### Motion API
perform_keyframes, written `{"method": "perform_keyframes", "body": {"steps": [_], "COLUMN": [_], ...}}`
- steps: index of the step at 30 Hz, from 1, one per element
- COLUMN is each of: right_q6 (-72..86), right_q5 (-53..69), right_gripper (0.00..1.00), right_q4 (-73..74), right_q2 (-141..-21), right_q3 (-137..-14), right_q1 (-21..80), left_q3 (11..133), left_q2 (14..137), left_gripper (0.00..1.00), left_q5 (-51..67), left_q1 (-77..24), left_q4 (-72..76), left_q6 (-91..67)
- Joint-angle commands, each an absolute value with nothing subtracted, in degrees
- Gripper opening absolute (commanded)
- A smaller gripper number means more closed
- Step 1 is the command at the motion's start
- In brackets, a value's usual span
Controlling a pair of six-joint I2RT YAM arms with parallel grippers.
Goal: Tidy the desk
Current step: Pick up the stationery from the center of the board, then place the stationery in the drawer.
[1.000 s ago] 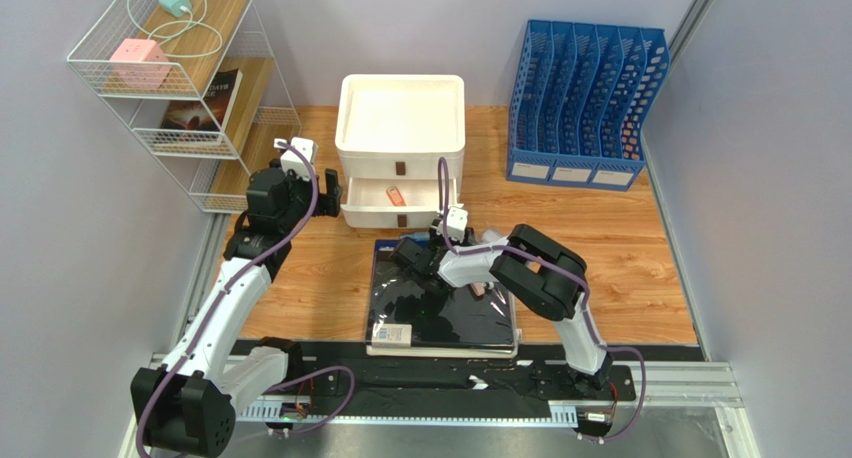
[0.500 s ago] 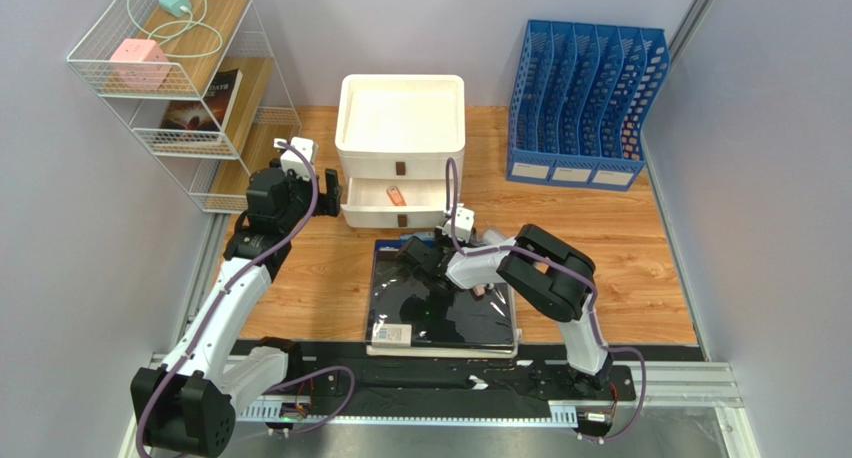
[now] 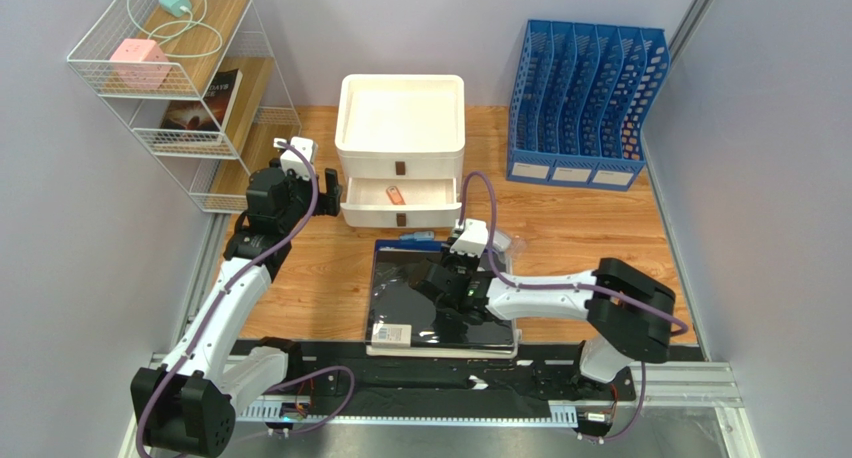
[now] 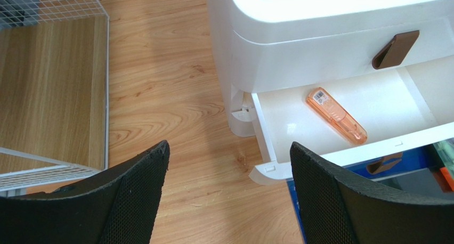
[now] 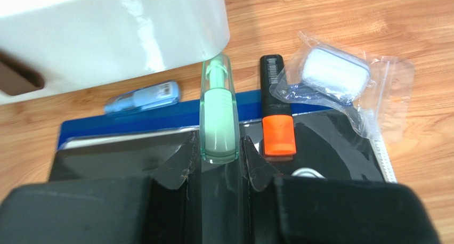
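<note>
Pale grey walls close in a wooden surface (image 3: 600,238). It lies just ahead of the arm bases. Its long axis runs side to side across the top view, and the plank grain runs the same way.

The right end effector (image 5: 219,151) is low over the surface and clamped on a clear mint-green pen (image 5: 218,116). The pen points straight out from its fingers toward the white drawer unit (image 3: 400,128). Just right of the fingers, parallel to the pen, lies a black marker with an orange cap (image 5: 277,128). Farther right is a white item in a clear bag (image 5: 334,71). Ahead and to the left, a light blue stick (image 5: 143,97) lies on the wood beside the unit. Below the fingers is a glossy black pad (image 3: 400,298).

The left end effector (image 4: 229,153) hangs with its fingers spread wide and nothing between them. Ahead and to its right, the pulled-out drawer (image 4: 383,92) holds an orange stick (image 4: 335,115). To its left stands a wire shelf (image 4: 53,89). A blue file rack (image 3: 585,98) stands at the far right corner.
</note>
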State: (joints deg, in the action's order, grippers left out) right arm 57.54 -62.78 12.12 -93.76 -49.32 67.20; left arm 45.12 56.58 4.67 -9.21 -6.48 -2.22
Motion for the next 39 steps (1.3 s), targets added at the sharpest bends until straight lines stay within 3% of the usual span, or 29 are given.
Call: {"method": "perform_keyframes", "body": {"steps": [1, 13, 22, 32, 39], "right_q6": [57.4, 54.2, 40.4, 38.1, 36.6], "right_q5": [-64.4, -60.5, -59.2, -36.2, -30.5], "right_gripper": [0.0, 0.0, 0.0, 0.0, 0.0], "right_q4": [16.9, 24.1, 19.8, 17.3, 18.0], "right_q2": [-86.2, -75.3, -80.2, -85.8, -89.4], "right_q3": [-48.1, -51.0, -62.4, -69.8, -74.2], "right_q1": [70.6, 76.9, 76.8, 64.5, 59.0], "left_q3": [44.7, 44.8, 44.8, 44.7, 44.7], "left_q2": [56.3, 56.2, 56.2, 55.9, 55.8], "left_gripper": [0.88, 0.88, 0.88, 0.88, 0.88], "left_q5": [5.3, 5.2, 5.2, 5.0, 4.9], "left_q1": [-8.8, -8.8, -8.9, -8.8, -8.9], "left_q4": [-4.1, -4.3, -4.3, -4.3, -4.1], "left_q6": [-1.4, -1.5, -1.4, -1.4, -1.3]}}
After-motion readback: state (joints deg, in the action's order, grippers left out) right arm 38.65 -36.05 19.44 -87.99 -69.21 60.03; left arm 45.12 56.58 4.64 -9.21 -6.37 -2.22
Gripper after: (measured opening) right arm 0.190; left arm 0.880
